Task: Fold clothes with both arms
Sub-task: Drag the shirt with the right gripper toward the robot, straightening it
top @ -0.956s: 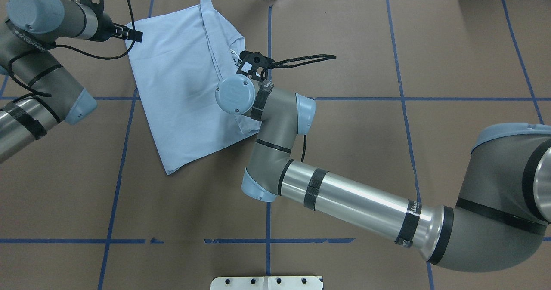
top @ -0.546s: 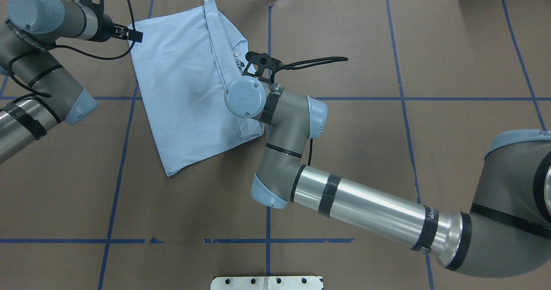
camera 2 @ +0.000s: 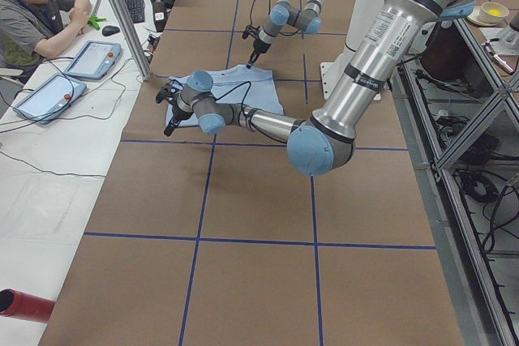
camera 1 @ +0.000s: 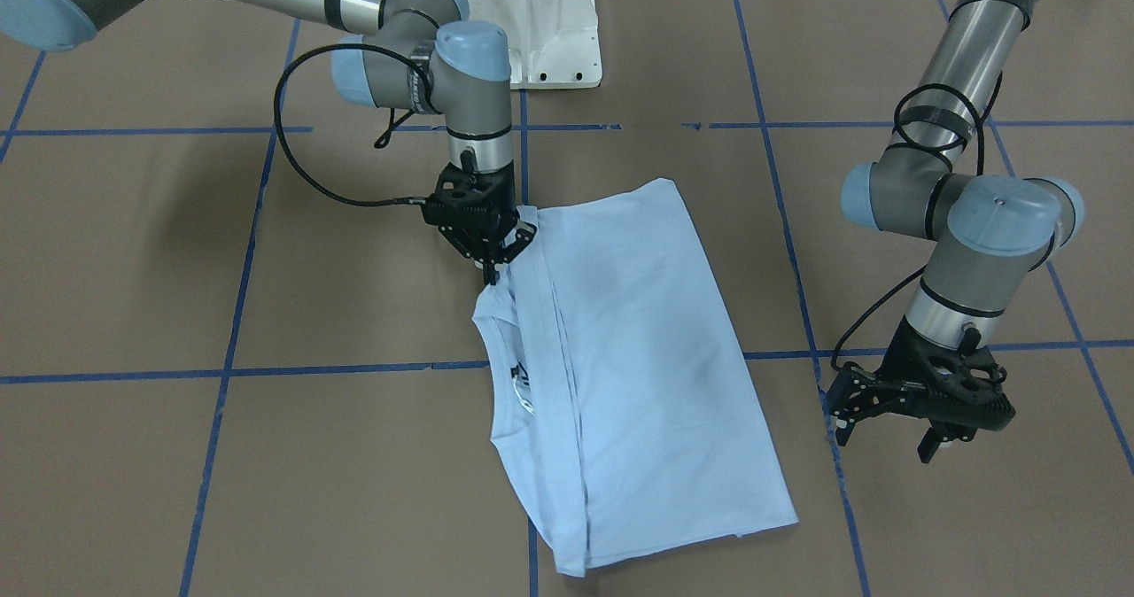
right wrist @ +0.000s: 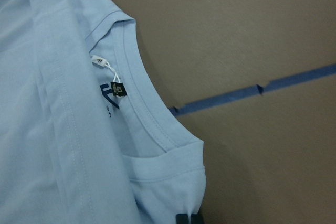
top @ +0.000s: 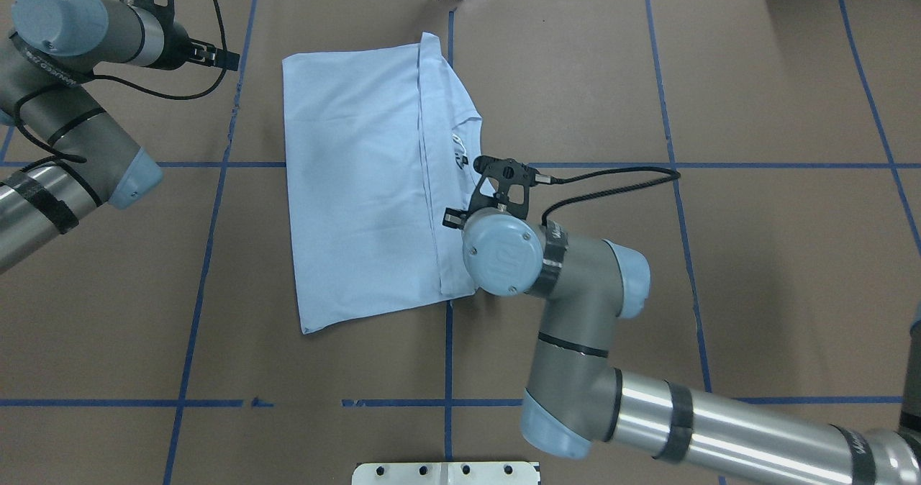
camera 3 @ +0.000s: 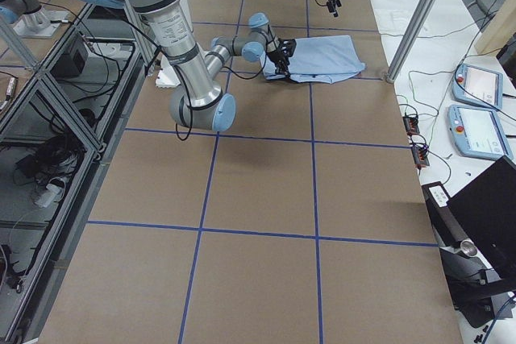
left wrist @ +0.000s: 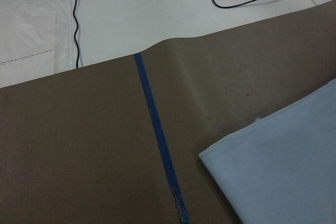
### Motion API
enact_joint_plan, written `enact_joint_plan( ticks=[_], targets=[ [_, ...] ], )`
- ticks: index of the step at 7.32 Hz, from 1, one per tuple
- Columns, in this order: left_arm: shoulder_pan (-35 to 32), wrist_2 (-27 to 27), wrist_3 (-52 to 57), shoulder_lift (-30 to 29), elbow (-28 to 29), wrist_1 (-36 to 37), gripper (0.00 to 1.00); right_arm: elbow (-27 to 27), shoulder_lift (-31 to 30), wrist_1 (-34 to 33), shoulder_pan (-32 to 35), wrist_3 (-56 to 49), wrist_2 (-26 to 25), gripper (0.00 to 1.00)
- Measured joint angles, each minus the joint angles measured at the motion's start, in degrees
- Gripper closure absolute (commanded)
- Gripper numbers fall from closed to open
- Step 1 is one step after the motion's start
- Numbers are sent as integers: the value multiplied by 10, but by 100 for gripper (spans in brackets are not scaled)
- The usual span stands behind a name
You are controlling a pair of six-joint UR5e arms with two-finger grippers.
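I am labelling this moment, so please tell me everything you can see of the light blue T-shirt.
The light blue T-shirt, apparently soft cotton knit, lies on the brown table, folded lengthwise into a long panel. Its round collar sticks out on one long side, showing a dark label and a white tag inside. The right gripper is shut on its edge beside the collar.
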Motion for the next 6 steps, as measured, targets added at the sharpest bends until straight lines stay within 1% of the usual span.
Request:
enact_joint_plan(
  ticks=[1,2,3,4,5,6],
  targets=[
    [0,0,0,0,0,0,0,70,-64,-3,-30,2,-22,100],
    [0,0,-1,0,0,0,0,127,-123,-5,-57,5,-41,100],
    [1,0,-1,-1,-1,0,0,161,-164,-5,-74,9,-54,100],
    [1,0,-1,-1,-1,0,0,176,-189,-5,-82,10,-61,56],
    [1,0,-2,-1,-1,0,0,181,-200,-5,-85,9,-63,1],
    [1,0,-2,-1,-1,0,0,184,-201,-5,-87,6,-63,0]
  ],
)
